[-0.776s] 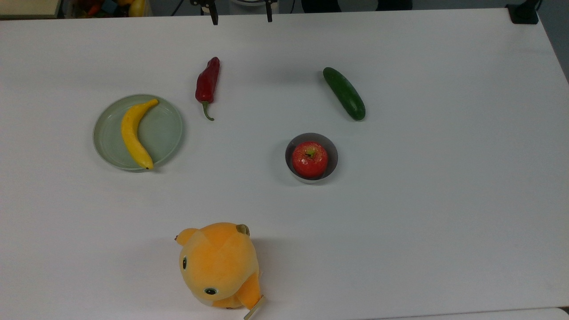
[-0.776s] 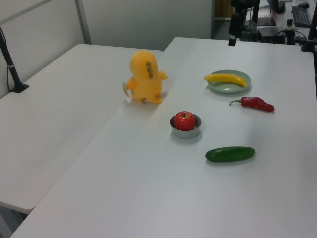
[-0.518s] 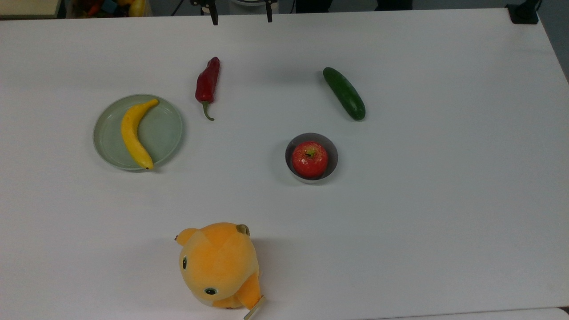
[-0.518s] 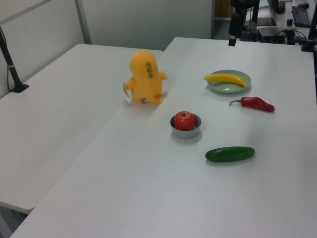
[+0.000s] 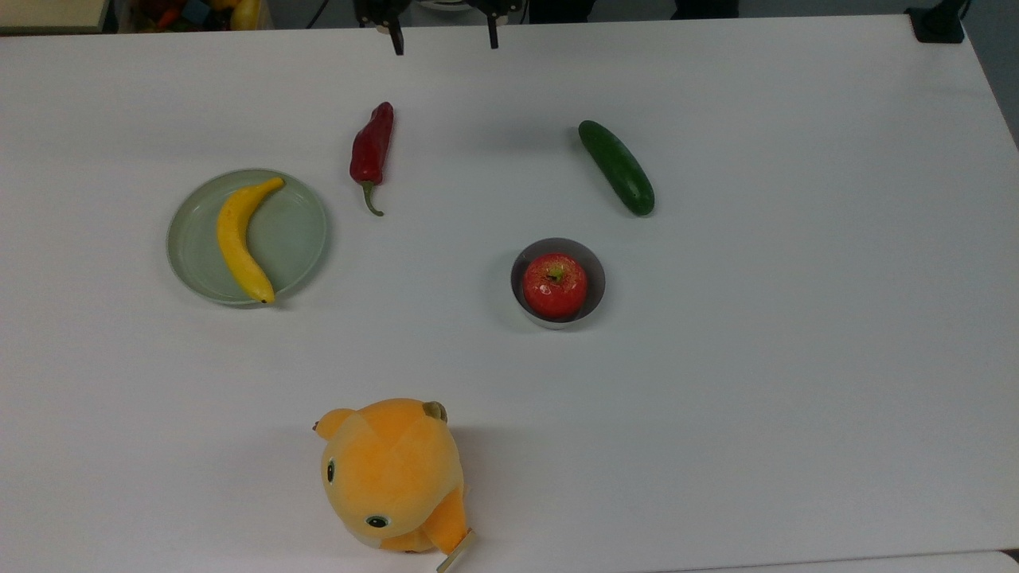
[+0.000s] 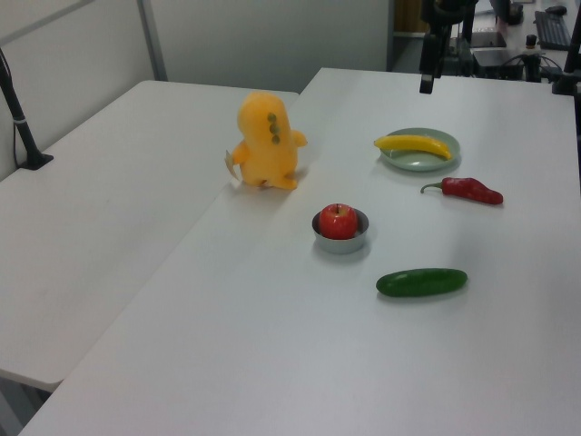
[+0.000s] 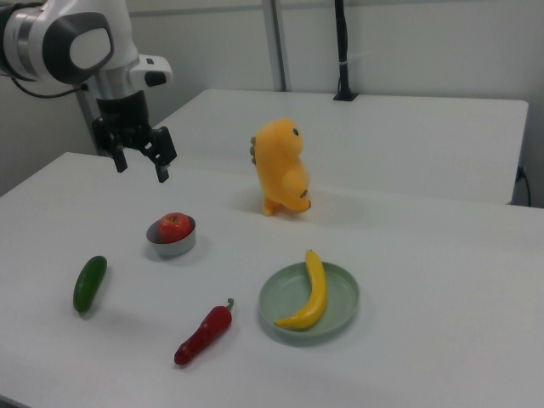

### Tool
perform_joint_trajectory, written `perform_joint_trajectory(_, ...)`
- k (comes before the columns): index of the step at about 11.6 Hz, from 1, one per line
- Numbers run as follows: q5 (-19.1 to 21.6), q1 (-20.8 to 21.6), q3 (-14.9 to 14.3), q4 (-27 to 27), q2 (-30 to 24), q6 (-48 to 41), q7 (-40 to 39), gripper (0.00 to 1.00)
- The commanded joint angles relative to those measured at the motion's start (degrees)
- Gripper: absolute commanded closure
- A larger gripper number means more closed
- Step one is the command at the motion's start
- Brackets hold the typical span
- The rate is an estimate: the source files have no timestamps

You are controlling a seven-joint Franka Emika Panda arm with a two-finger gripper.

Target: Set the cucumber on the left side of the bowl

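Hovering at the top edge of the top view, the gripper (image 5: pixel 443 40) is hanging with its jaws spread wide and holding nothing, above the white table (image 5: pixel 796 358). Right of centre in the upper half, the cucumber (image 5: pixel 616 167) is lying diagonally, apart from the bowl (image 5: pixel 521 274) below it, which is holding an apple (image 5: pixel 555 285). The right view is showing the gripper (image 7: pixel 140 167) in the upper left, above the bowl (image 7: pixel 171 246).
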Motion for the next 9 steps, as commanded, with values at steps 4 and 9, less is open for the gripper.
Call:
perform_joint_trajectory(4, 0.87, 1.44, 6.11, -8.76, 0.29, 0.09, -1.76, 0.00)
perform_joint_trajectory(9, 0.52, 2.75, 10.87, -16.50, 1.88, 7.01, -1.67, 0.00)
